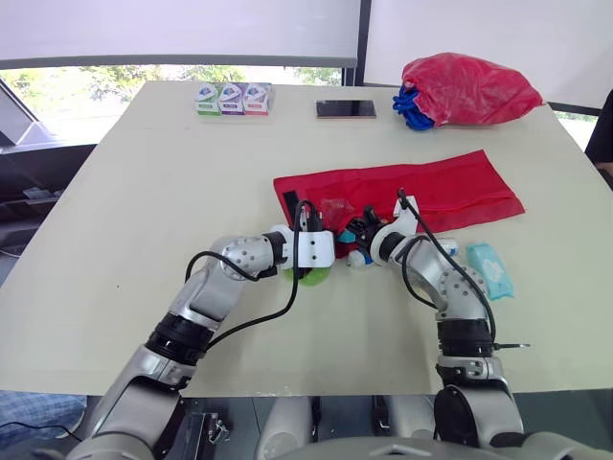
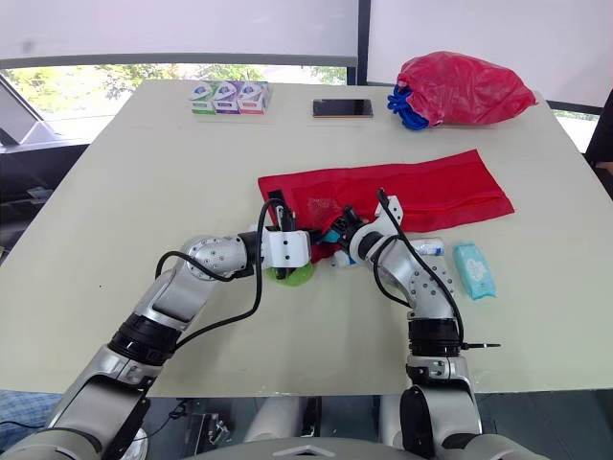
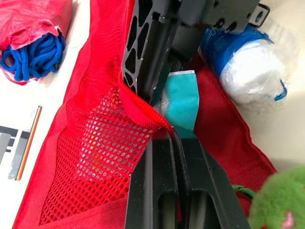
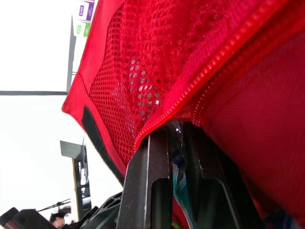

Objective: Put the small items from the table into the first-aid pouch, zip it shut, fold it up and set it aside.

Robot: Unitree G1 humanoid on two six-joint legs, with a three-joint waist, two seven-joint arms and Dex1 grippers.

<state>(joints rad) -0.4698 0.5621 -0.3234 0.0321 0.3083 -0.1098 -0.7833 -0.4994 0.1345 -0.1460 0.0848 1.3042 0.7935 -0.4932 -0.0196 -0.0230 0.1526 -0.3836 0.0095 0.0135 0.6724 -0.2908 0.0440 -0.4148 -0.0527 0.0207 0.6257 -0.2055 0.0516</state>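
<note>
The red first-aid pouch lies unfolded across the table, its mesh pocket towards me. My left gripper is shut on the pocket's red zipper edge and holds it up. Facing it, my right gripper is shut on a teal packet, with the packet's end at the pocket mouth under the lifted edge. A blue and white bandage roll lies just beside the right gripper. On the table under my left gripper is a green fuzzy item. A teal wipes pack lies right of my right arm.
A red bag with blue cord sits at the far right corner. A phone and three small boxes lie along the far edge. A small white and blue item rests by my right forearm.
</note>
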